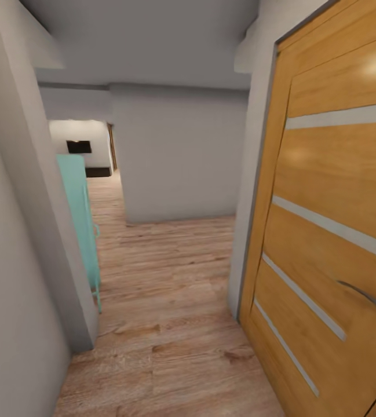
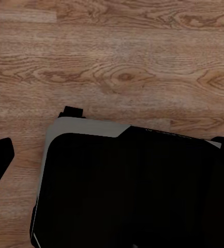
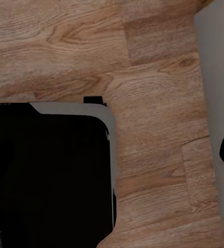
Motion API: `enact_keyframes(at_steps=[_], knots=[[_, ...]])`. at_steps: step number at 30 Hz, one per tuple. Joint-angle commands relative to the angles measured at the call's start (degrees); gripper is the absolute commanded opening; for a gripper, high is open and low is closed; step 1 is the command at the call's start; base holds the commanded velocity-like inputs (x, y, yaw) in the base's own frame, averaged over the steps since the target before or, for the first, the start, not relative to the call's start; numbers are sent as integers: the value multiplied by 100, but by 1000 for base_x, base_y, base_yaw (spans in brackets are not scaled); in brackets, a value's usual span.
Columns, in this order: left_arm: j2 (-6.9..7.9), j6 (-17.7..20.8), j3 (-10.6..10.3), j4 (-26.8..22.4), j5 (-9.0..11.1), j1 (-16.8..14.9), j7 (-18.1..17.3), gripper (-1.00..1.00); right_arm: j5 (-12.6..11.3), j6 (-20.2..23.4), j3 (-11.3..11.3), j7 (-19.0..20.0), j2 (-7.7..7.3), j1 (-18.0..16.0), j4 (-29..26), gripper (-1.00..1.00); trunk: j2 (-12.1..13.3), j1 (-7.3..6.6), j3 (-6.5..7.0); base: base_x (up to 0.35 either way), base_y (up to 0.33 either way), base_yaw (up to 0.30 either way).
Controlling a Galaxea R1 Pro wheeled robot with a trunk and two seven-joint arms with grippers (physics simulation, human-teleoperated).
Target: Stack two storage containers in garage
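Living room's light wood plank floor (image 1: 170,324) ran ahead down a narrow hallway between a grey wall (image 1: 14,278), a turquoise cabinet (image 1: 80,214) and a closed wooden door (image 1: 332,231); both grippers' states could not be told, containers unseen.

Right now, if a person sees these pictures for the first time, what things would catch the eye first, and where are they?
The eye goes first to the large orange-brown wooden door with pale horizontal stripes, standing at the right of the head view, its grey metal lever handle low at the edge. Next comes the tall turquoise cabinet against the left wall. Between them the light wood plank floor runs down a corridor toward a pale grey wall.
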Motion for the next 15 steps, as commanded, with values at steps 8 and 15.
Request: enact_keyframes(at_steps=[8,15], knots=[[1,-5,10,7,42,-3,-27,100,-53,-33,49,-4,-10,-5,18,100,-3,5,-2,324,0,212],[1,-8,10,7,43,-3,-27,100,-53,-33,49,-4,-11,-5,18,100,-3,5,-2,324,0,38]])
